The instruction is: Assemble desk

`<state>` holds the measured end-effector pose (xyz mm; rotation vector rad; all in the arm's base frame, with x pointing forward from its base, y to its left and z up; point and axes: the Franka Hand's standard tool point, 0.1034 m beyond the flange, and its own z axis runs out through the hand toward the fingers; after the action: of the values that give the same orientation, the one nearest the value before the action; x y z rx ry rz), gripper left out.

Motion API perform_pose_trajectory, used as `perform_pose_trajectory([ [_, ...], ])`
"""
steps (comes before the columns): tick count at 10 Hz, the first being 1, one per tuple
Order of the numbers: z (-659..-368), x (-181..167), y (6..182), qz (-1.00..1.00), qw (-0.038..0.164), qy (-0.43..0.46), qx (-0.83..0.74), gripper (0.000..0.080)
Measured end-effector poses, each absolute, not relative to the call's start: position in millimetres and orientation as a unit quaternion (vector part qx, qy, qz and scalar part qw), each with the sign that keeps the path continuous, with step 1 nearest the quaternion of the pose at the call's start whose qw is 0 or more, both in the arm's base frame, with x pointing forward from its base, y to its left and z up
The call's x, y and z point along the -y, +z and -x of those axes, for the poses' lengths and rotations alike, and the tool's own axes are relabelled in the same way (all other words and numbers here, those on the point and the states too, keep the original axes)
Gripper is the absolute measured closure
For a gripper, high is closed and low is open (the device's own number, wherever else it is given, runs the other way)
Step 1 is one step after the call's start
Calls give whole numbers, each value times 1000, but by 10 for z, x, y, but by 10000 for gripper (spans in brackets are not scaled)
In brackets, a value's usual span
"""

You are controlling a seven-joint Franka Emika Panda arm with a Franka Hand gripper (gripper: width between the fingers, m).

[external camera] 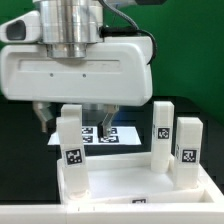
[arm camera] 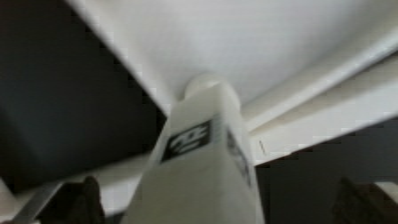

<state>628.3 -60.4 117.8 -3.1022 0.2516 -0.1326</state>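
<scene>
- Four white block legs stand upright in the exterior view: two at lower left of centre, one behind the other, one right of centre, and one nearer the right edge.
- Each of these legs but the rear left one shows one small black-and-white tag on its facing side.
- One square rimmed panel lies across the bottom of the frame, and the four legs rise from it.
- One marker board lies flat on the dark table behind the panel, at mid frame, partly hidden.
- One gripper hangs from the large white robot hand filling the upper left; two dark fingers point down, spread apart, nothing seen clamped between them.
- In the wrist view, one tagged leg runs up the centre, with the two fingertips at the lower corners, clear of it; I cannot tell which of the four it is.
</scene>
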Motion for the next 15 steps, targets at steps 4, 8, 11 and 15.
perform_pose_trajectory([
  [4, -6294, 608, 1173, 997, 7, -45, -56, 354],
  [8, -6294, 605, 1165, 979, 13, -44, -196, 510],
  [11, -6323, 543, 1157, 911, 23, -47, -410, 510],
  [15, -6296, 543, 1131, 718, 64, -35, -692, 509],
])
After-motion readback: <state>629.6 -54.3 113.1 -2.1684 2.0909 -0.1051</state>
